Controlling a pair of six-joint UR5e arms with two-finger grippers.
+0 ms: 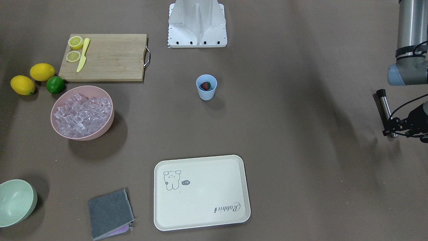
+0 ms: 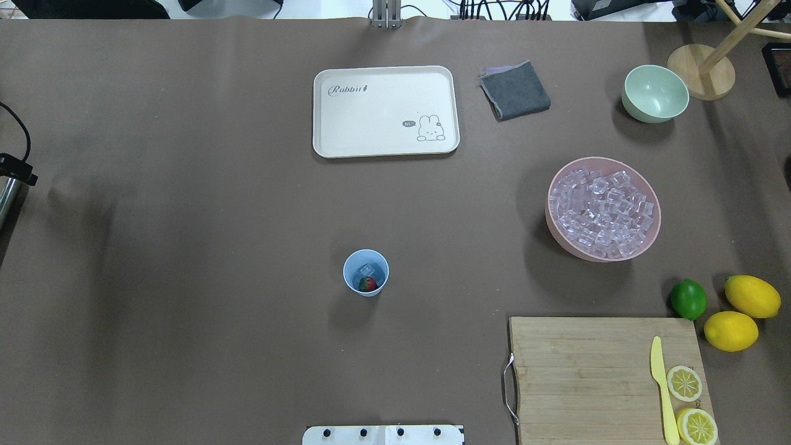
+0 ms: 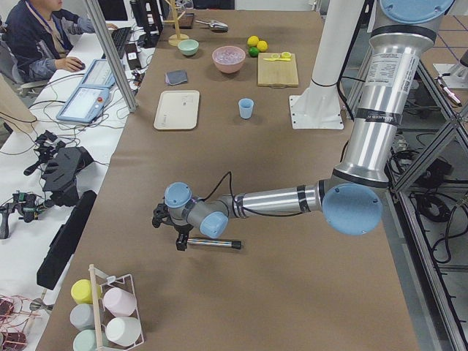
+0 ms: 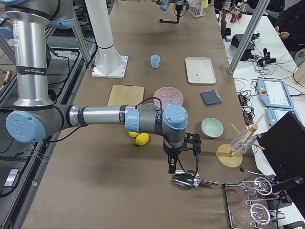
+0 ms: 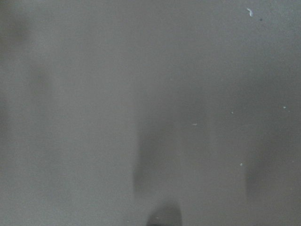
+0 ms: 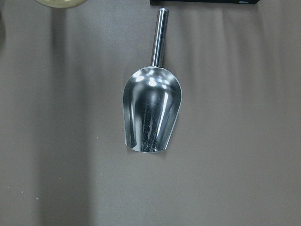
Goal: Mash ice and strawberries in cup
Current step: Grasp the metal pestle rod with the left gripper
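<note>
cup: small light-blue plastic cup [image 2: 352, 267] upright in the middle of the brown surface [image 2: 185, 278], likely so either arm reaches it | contents: one red strawberry [image 2: 368, 284] and clear ice [image 2: 367, 270], not yet mashed | wide pink bowl [image 2: 559, 237] holds spare cubes [image 2: 602, 210] | left end effector [image 3: 180, 240] at steel rod [image 1: 385, 108], seemingly the masher; whether it grips cannot be told | right end effector [image 4: 182, 167] over steel scoop [image 6: 151, 115]; spread or pressed together cannot be told

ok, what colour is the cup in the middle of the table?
The cup is light blue, clearest in the exterior front-facing view.
</note>
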